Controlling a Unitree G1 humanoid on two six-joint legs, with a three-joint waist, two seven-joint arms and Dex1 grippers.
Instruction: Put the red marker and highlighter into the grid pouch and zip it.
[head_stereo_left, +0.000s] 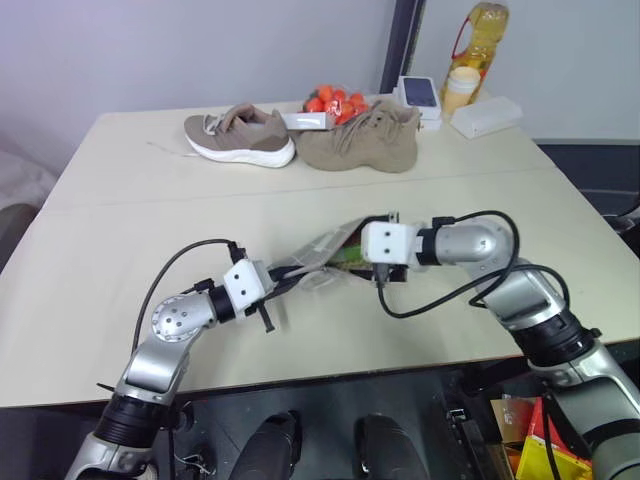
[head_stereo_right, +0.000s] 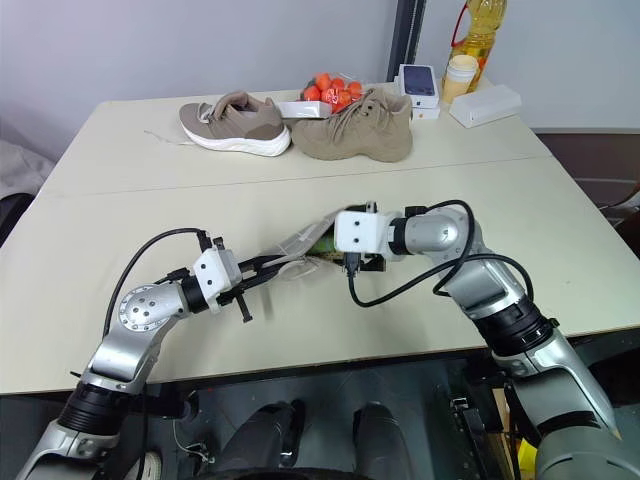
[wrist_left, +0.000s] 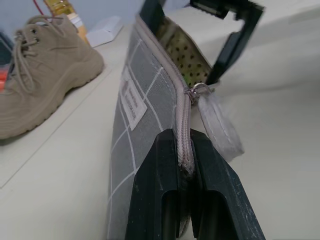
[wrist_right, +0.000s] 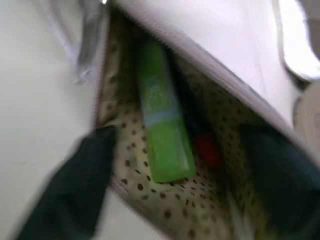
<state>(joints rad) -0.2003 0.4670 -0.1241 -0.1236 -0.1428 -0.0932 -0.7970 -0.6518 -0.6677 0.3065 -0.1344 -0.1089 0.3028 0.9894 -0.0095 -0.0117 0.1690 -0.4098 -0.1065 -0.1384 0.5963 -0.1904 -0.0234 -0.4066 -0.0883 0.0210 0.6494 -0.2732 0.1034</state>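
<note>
Above the pale bench (head_stereo_left: 120, 200) hangs the grid pouch (wrist_left: 145, 95), its mouth gaping with the highlighter (wrist_right: 162, 135) and red marker (wrist_right: 207, 150) inside, directly ahead of the right claw (wrist_right: 190, 165), spread wide and empty. Left claw (wrist_left: 186, 200) pinches the zipper edge; that grip may slip when zipping.

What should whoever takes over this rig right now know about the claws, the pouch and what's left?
Left claw: shut on the grid pouch, pinching its zipper edge and holding it up off the table.
Right claw: open, at the pouch's mouth, gripping nothing.
Highlighter: inside the pouch, on the dotted lining.
Red marker: its red end shows inside, beside the highlighter.
Done: both pens are in.
Left: draw the right claw out, take the zipper pull and zip the open pouch.
</note>
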